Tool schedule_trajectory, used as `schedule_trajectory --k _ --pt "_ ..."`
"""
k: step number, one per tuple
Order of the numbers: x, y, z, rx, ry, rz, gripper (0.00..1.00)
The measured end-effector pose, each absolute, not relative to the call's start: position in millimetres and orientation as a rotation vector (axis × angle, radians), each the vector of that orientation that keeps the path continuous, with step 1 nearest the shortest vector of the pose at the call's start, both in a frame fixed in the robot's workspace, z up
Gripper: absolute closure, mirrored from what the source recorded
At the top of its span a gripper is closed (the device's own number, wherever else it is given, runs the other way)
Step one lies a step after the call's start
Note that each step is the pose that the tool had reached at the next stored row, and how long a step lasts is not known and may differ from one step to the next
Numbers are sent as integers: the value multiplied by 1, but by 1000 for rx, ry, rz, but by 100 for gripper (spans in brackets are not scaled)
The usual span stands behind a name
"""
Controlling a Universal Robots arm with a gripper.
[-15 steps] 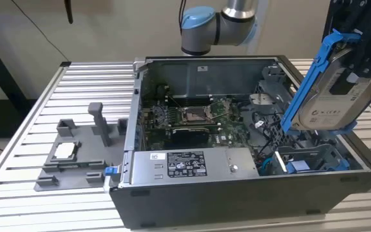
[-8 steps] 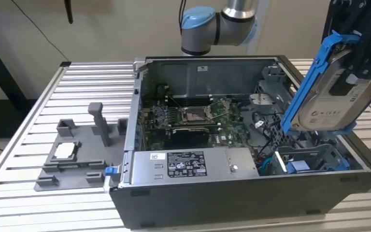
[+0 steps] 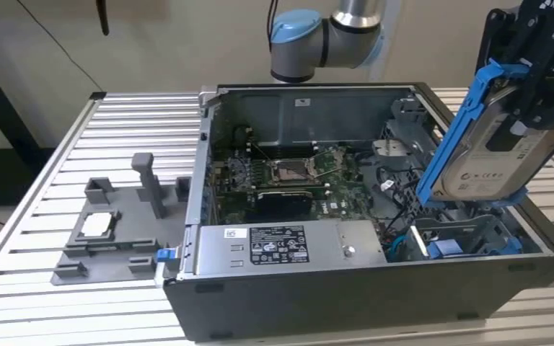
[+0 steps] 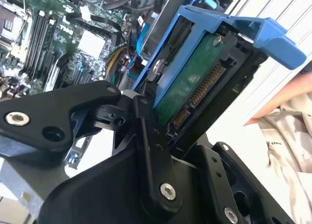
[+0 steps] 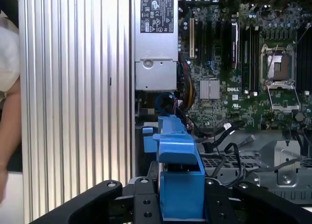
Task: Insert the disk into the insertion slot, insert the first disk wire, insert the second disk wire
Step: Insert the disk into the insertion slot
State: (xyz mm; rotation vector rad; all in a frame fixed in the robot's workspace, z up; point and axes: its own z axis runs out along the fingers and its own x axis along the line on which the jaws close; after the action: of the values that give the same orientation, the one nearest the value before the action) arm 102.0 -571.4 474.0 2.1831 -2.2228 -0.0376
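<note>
A: Well, exterior view first. Any sight of the disk (image 3: 484,162)?

B: Yes. Hangs tilted, nearly on end, above the open computer case (image 3: 374,288), over the blue-lined insertion slot (image 3: 460,241) on the exterior view's right. Not yet seated. Pinched near its upper end by the gripper (image 3: 530,108), closed firmly across the blue carrier (image 3: 453,137).

A: And the grey power supply box (image 3: 277,245)?

B: Lies inside the case, well apart from the disk. Slatted counter (image 3: 17,288) under everything.

A: Second wrist view next.

B: Shows the disk's underside: green circuit board (image 4: 187,95), a row of gold contacts (image 4: 204,90), a blue end tab (image 4: 273,39) sticking out. Motherboard (image 4: 48,44) beyond. A person's hand (image 4: 287,100) near the edge.

A: First wrist view?

B: Looks down along the carrier (image 5: 178,180), clamped between the black gripper links, toward the case interior beside the motherboard.

A: Handling?

B: Probably dense for its size, rigid and shock-sensitive. Best gripped on the flat metal faces or carrier rails, as now; never on the bare board or contacts. Likely flexes at the plastic tabs, so no load there.
</note>
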Motion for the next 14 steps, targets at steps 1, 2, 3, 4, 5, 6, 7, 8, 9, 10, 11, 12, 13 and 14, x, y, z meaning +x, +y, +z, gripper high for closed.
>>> schedule_trajectory --k 1,2,3,4,5,6,7,8,9,10,11,12,13,14 --pt "102 -571 473 2186 -2224 -38 67" --pt "102 -571 472 2189 -2224 -39 67" --pt "102 -571 472 2194 -2224 -39 67" --pt "102 -571 471 2199 -2224 -39 67" --pt "102 -571 470 2203 -2224 -40 67" --pt "102 -571 469 2205 -2224 -40 67" --pt "104 -571 468 2205 -2224 -40 67" --pt "105 -571 466 2205 -2224 -40 67" --pt "106 -571 465 2206 -2224 -40 67" --pt "108 -571 464 2206 -2223 -40 67" --pt "109 -571 462 2207 -2223 -40 67" --pt "110 -571 461 2207 -2222 -40 67" --pt "111 -571 460 2207 -2222 -40 67" --pt "111 -571 458 2207 -2222 -40 67"
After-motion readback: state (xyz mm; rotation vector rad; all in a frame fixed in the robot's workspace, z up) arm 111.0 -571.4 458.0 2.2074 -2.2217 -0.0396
